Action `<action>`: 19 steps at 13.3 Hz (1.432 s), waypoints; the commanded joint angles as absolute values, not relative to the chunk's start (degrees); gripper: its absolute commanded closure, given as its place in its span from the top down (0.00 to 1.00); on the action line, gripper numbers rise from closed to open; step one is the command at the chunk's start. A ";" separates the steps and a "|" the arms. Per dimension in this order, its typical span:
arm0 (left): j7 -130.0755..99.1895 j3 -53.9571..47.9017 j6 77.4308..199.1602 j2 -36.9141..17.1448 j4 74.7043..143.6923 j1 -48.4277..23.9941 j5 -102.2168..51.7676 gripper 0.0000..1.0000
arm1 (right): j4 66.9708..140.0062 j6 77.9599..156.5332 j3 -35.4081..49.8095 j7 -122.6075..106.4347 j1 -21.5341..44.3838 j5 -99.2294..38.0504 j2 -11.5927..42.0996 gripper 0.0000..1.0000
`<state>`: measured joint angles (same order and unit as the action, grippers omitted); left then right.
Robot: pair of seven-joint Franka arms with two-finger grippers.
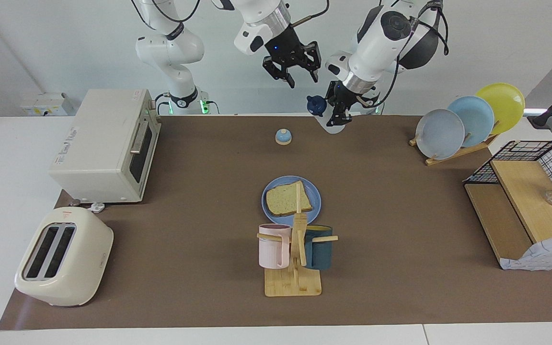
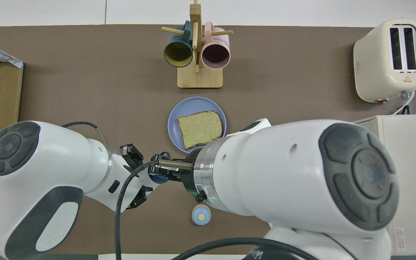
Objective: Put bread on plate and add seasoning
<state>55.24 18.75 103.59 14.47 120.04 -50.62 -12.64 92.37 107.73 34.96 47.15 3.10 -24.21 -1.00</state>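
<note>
Facing view: the bread (image 1: 287,199), a tan speckled slice with a darker crust, lies flat on the round blue plate (image 1: 314,196) at mid-bench. Up by the robots, the left fingers (image 1: 337,113) are clamped on the white seasoning bottle (image 1: 327,123) with its navy cap (image 1: 315,105). Above the cap hang the right fingers (image 1: 298,73), parted and empty.

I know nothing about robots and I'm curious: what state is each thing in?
Tan speckled toast slice: lying flat on plate.
Round blue plate: flat, carrying toast.
White plastic squeeze bottle, navy cap: held tilted.
Left pincer: shut on bottle.
Right pincer: open, empty.
White toaster oven: door closed.
</note>
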 commanded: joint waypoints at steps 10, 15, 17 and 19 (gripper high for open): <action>54.05 18.55 105.73 16.52 121.90 -50.89 -11.69 0.00 | 95.89 114.52 37.79 43.42 1.49 -19.34 -0.97 0.31; 54.40 18.46 107.05 17.05 122.96 -50.98 -11.69 0.00 | 97.29 115.14 37.79 43.24 1.49 -19.25 -1.40 0.29; 54.40 18.54 106.96 17.05 122.96 -50.98 -11.60 0.00 | 97.47 115.49 37.97 43.33 1.49 -19.25 -1.32 0.29; 54.40 18.37 107.05 17.05 123.13 -50.98 -11.60 0.00 | 97.38 115.66 38.06 43.42 1.49 -19.34 -1.06 0.23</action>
<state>55.06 18.57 105.22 14.64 120.68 -50.62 -12.63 96.32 114.06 36.55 44.47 3.06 -19.84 -0.62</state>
